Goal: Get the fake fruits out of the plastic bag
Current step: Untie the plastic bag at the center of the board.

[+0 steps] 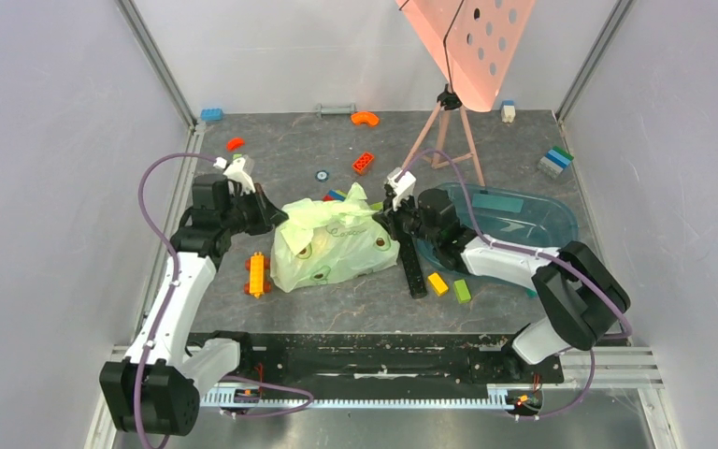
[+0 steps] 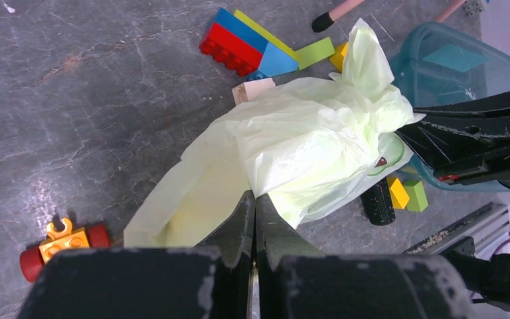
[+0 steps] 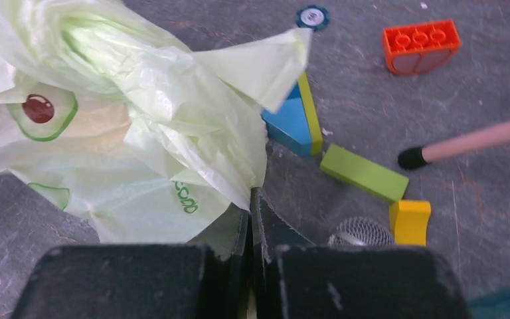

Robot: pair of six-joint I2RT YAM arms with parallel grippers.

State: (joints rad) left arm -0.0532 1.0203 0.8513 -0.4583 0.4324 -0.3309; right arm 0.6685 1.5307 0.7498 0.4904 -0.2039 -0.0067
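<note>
- Pinches: left end effector [image 1: 271, 213] clamps the plastic bag [image 1: 332, 245] at its left edge, right end effector [image 1: 385, 217] its right, likely to stretch it open.
- Bag bulges mid-frame — fake fruits hidden inside.

Teal tray [image 1: 547, 223] right; orange brick [image 1: 363, 162] behind — yellow toy car [image 1: 258, 275] (left).

We see the left arm [image 1: 170, 304] and right arm [image 1: 500, 259] alike — white links, black joints. A purple cable [image 1: 143, 201] trails each; the left gripper [image 2: 255, 199] is scuffed black.
</note>
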